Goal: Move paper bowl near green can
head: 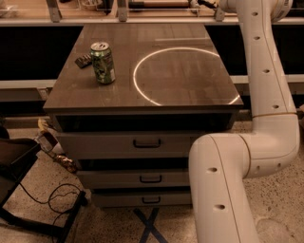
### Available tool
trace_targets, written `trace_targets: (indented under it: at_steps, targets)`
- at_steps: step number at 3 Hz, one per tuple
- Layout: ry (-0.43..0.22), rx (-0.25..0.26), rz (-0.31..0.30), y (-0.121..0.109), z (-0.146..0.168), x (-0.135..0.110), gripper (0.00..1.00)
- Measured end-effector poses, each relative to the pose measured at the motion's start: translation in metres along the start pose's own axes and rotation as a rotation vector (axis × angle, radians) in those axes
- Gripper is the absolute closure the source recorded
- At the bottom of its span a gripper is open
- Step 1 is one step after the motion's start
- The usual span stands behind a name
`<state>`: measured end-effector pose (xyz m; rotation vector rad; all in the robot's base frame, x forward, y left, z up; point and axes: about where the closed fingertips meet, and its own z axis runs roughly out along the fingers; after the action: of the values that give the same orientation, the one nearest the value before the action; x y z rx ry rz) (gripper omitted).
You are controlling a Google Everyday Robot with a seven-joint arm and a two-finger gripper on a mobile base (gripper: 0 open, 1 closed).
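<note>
The green can (103, 62) stands upright on the front left part of the wooden tabletop (180, 102), showing its silver top and pull tab. The paper bowl is out of view. My white arm (266, 71) rises along the table's right side to the top edge of the camera view. Only a dark bit of the gripper (202, 4) shows there, beyond the table's far edge and well right of the can.
A small dark flat object (83, 60) lies just left of the can. A thin bright ring (142, 92) marks the tabletop's right half. Drawers (146, 143) sit under the top. A dark chair and cable (45, 199) are on the floor at left.
</note>
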<state>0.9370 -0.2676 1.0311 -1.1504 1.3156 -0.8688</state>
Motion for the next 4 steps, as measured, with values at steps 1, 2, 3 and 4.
trace_targets:
  at_steps: [1,2,3,4]
  targets:
    - [0.008,-0.039,-0.017,0.004,-0.005,0.0,1.0]
    - [0.042,-0.087,-0.068,0.004,-0.017,0.003,1.0]
    - [0.098,-0.163,-0.156,0.007,-0.037,0.009,1.0]
    - [0.123,-0.203,-0.204,0.009,-0.049,0.01,1.0]
